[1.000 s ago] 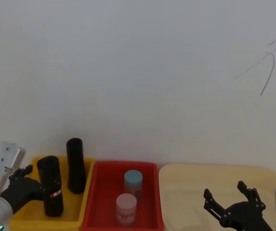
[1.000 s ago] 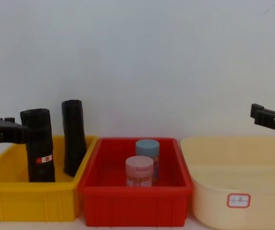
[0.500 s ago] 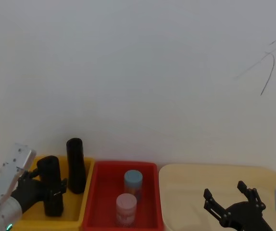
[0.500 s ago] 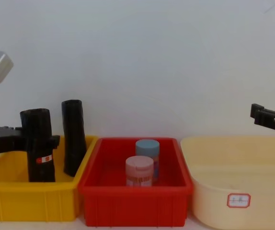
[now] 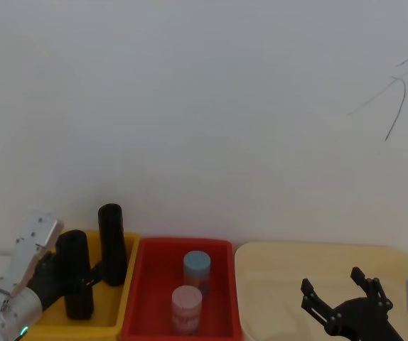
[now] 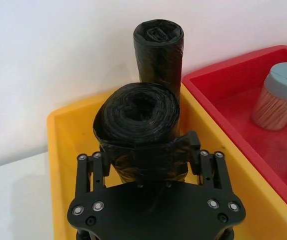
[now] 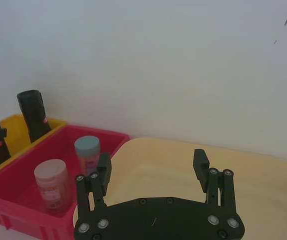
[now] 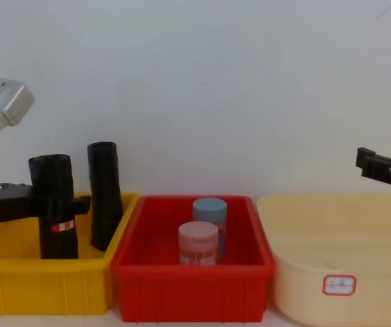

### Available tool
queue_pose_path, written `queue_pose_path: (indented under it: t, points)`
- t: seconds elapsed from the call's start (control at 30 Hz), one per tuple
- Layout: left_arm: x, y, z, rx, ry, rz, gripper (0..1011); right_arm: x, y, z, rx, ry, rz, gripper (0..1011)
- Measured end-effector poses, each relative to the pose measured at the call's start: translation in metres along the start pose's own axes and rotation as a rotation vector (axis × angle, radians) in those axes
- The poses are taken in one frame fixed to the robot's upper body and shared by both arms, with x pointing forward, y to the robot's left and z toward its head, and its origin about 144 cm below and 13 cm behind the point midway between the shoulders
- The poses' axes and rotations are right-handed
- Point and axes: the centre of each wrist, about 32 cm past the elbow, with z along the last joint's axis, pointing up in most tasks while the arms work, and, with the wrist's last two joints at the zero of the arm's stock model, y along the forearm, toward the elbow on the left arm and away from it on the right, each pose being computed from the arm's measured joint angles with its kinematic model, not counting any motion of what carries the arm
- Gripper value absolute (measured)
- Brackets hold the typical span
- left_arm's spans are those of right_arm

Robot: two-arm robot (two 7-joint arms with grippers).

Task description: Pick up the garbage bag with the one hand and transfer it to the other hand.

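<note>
The bag (image 8: 54, 197) — judged a light, slick, firm roll — is straddled mid-height, where best gripped, by the unclenched left tool (image 6: 144, 152); the right tool (image 7: 152, 162) is spread.

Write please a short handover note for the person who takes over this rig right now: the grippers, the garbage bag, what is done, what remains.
The left gripper is open and straddles the garbage bag, not yet closed on it.
The right gripper is open and hovers above the beige tub.
The garbage bag stands in the yellow bin, beside the slimmer black roll.
Done: approach to the bag.
Left: close on it, lift it out, pass it to the right gripper.
</note>
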Motion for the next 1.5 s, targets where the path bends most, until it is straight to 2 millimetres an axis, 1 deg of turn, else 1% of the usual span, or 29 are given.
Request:
queue_pose_path:
  t: [0.07, 0.1, 0.13, 0.17, 0.23, 0.27, 0.3, 0.37, 0.43, 0.67, 0.8, 0.97, 1.3, 1.5]
  points:
    - [0.0, -0.001, 0.0, 0.002, 0.0, 0.001, 817, 0.0, 0.0, 0.0, 0.0, 0.0, 0.0, 1000]
    - [0.0, -0.002, 0.0, 0.002, 0.0, 0.001, 799, 0.0, 0.0, 0.0, 0.0, 0.0, 0.0, 1000]
    - [0.0, -0.002, 0.0, 0.002, 0.0, 0.001, 745, 0.0, 0.0, 0.0, 0.0, 0.0, 0.0, 1000]
    - [-0.001, -0.003, 0.0, 0.003, -0.001, 0.001, 745, 0.0, 0.0, 0.0, 0.0, 0.0, 0.0, 1000]
    - [-0.001, -0.003, 0.0, 0.003, -0.001, 0.001, 669, 0.0, 0.0, 0.0, 0.0, 0.0, 0.0, 1000]
    - [-0.001, -0.004, 0.0, 0.003, -0.002, 0.001, 658, 0.0, 0.0, 0.0, 0.0, 0.0, 0.0, 1000]
    - [-0.001, -0.004, 0.0, 0.003, -0.002, 0.001, 609, 0.0, 0.0, 0.0, 0.0, 0.0, 0.0, 1000]
    - [-0.001, -0.005, 0.0, 0.004, -0.001, 0.001, 553, 0.0, 0.0, 0.0, 0.0, 0.0, 0.0, 1000]
    - [-0.001, -0.005, 0.0, 0.004, -0.001, 0.001, 518, 0.0, 0.0, 0.0, 0.0, 0.0, 0.0, 1000]
    - [-0.001, -0.003, 0.002, -0.003, -0.004, -0.006, 471, 0.0, 0.0, 0.0, 0.0, 0.0, 0.0, 1000]
    - [0.0, 0.002, 0.006, -0.019, 0.003, -0.026, 447, 0.0, 0.0, 0.0, 0.0, 0.0, 0.0, 1000]
    - [0.002, 0.01, 0.016, -0.052, 0.03, -0.065, 429, 0.0, 0.0, 0.0, 0.0, 0.0, 0.0, 1000]
    - [0.009, 0.029, 0.049, -0.148, 0.099, -0.164, 426, 0.0, 0.0, 0.0, 0.0, 0.0, 0.0, 1000]
    - [0.012, 0.036, 0.066, -0.197, 0.13, -0.215, 426, 0.0, 0.0, 0.0, 0.0, 0.0, 0.0, 999]
